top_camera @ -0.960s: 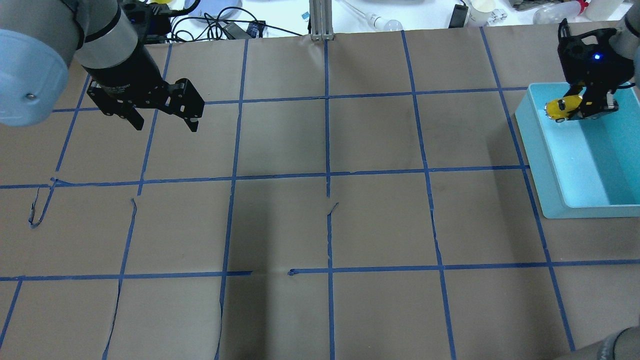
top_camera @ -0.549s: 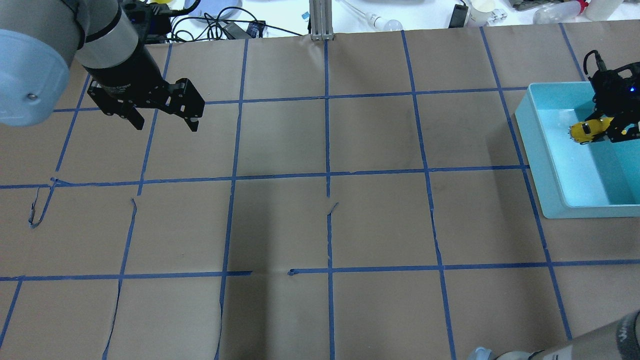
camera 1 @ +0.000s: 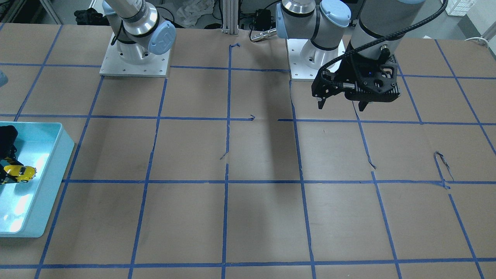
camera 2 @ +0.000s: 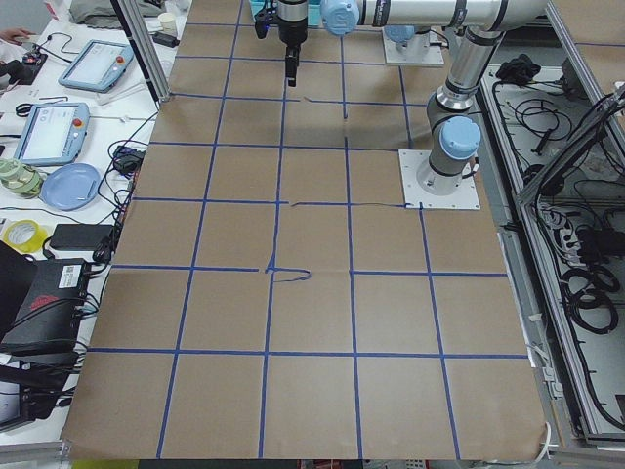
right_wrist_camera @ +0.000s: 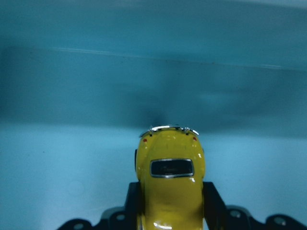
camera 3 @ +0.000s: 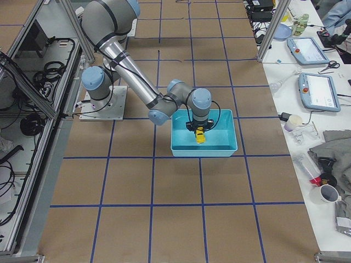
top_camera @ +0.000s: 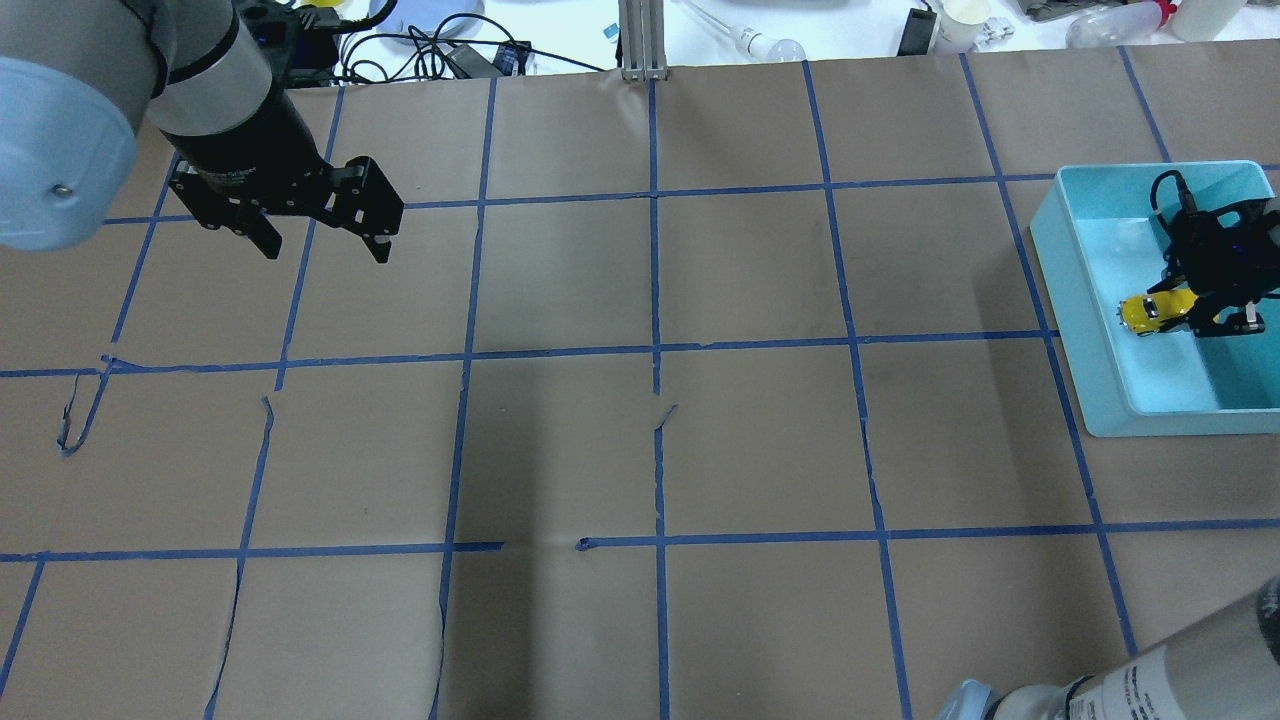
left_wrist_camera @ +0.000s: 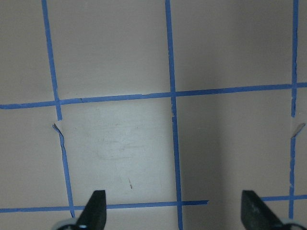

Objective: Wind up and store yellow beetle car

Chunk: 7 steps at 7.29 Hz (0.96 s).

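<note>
The yellow beetle car is held between the fingers of my right gripper, which is shut on it. The gripper holds it low inside the teal bin, near the bin's left wall. The right wrist view shows the car from above, between the black fingers, with the bin floor close below. It also shows in the front-facing view and the exterior right view. My left gripper is open and empty, hovering over the far left of the table.
The table is brown paper with a grid of blue tape, torn in places. The teal bin stands at the table's right edge. Cables and clutter lie beyond the far edge. The left wrist view shows bare paper below the open fingers.
My right gripper has moved down and toward the near side within the bin, carrying the yellow car lower. The left gripper has barely shifted.
</note>
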Motion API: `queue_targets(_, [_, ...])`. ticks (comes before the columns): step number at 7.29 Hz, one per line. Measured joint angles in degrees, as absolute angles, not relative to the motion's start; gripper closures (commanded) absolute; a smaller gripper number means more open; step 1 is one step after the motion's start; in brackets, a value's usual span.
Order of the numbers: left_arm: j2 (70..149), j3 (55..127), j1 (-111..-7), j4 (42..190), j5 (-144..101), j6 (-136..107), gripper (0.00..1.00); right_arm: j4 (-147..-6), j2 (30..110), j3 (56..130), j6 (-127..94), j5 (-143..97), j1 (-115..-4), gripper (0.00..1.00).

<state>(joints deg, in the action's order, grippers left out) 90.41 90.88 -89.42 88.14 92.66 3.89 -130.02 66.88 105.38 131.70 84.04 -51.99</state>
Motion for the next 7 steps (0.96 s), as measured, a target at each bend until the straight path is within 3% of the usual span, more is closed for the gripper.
queue_targets(1, [90.4,90.9,-89.4,87.9,92.8,3.8,0.0,-130.5,66.2,105.4,131.6,84.1,-51.9,0.1])
queue_targets(2, [90.4,90.8,-89.4,87.8,92.8,3.7,0.0,-130.5,65.9,105.4,131.3,84.1,-51.9,0.0])
queue_targets(5, [90.4,90.8,-89.4,87.8,92.8,3.7,0.0,-127.3,67.3,103.8,128.5,84.7,-51.9,0.0])
queue_targets(7, [90.3,90.8,-89.4,87.8,92.8,3.7,0.0,-115.6,71.1,96.8,126.9,84.4,-52.7,0.0])
